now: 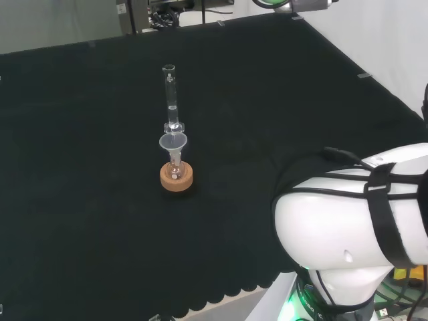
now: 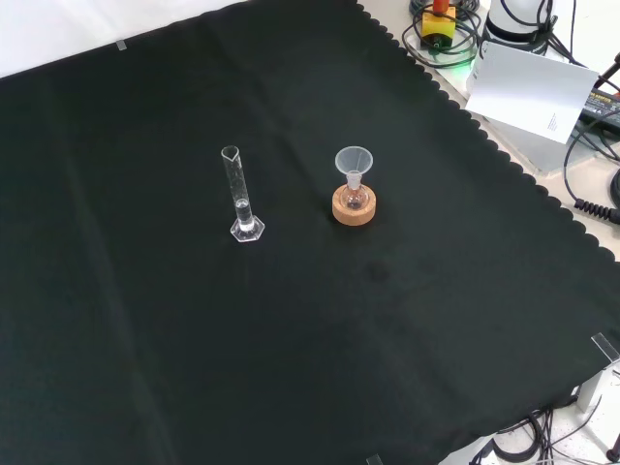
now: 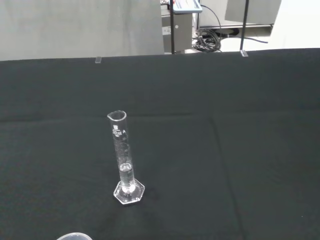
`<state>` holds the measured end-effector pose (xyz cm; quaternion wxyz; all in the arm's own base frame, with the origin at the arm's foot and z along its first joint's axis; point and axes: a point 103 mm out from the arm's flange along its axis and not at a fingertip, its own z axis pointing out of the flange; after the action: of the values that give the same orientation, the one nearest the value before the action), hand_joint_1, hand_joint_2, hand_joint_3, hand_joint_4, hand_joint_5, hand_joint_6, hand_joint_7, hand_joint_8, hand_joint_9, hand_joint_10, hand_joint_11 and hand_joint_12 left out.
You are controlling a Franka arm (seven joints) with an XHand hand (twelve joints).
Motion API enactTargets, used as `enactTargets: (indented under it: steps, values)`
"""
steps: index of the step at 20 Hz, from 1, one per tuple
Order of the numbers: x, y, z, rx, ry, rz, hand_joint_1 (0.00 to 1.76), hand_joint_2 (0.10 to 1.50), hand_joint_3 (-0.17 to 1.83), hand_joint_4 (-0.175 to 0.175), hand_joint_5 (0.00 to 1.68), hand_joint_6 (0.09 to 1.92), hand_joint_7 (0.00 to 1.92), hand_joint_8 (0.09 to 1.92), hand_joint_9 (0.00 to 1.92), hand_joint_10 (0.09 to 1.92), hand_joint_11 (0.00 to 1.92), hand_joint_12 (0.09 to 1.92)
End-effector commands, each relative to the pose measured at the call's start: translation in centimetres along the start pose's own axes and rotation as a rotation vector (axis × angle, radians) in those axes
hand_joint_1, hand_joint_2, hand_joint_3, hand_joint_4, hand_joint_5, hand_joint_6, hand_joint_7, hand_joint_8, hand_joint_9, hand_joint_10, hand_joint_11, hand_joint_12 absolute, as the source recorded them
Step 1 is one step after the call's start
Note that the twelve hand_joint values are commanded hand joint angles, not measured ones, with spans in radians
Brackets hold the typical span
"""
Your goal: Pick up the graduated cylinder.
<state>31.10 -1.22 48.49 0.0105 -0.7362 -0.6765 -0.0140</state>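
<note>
A tall clear graduated cylinder (image 1: 171, 99) stands upright on the black cloth on its six-sided foot, with a little clear liquid at its bottom. In the front view the cylinder (image 2: 239, 197) stands left of a small flask on a cork ring. The wrist view looks at the cylinder (image 3: 123, 159) from some way off, with bare cloth around it.
A small round flask (image 1: 176, 168) with a clear funnel (image 1: 174, 143) in its neck sits on a cork ring (image 1: 177, 178), just in front of the cylinder in the head view. The arm's white link (image 1: 354, 214) rises at the head view's lower right. Cables and a white sheet (image 2: 533, 89) lie beyond the cloth's scalloped edge.
</note>
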Motion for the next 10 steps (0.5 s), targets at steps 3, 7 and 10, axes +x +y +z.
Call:
enactTargets:
  steps: [3, 7, 10]
  values:
    - [-0.4, 2.2, 2.8, 0.037, -0.041, 0.064, 0.07, 1.39, 0.02, -0.015, 0.23, 0.09, 0.01, 0.49, 0.49, 0.09, 0.15, 1.35]
    - [-1.3, 3.8, 5.3, 0.060, -0.032, 0.074, 0.08, 1.38, 0.02, -0.017, 0.23, 0.09, 0.01, 0.50, 0.50, 0.09, 0.15, 1.35]
    - [-1.9, 5.6, 7.5, 0.074, -0.005, 0.068, 0.11, 1.38, 0.02, -0.019, 0.24, 0.09, 0.02, 0.50, 0.50, 0.09, 0.15, 1.35]
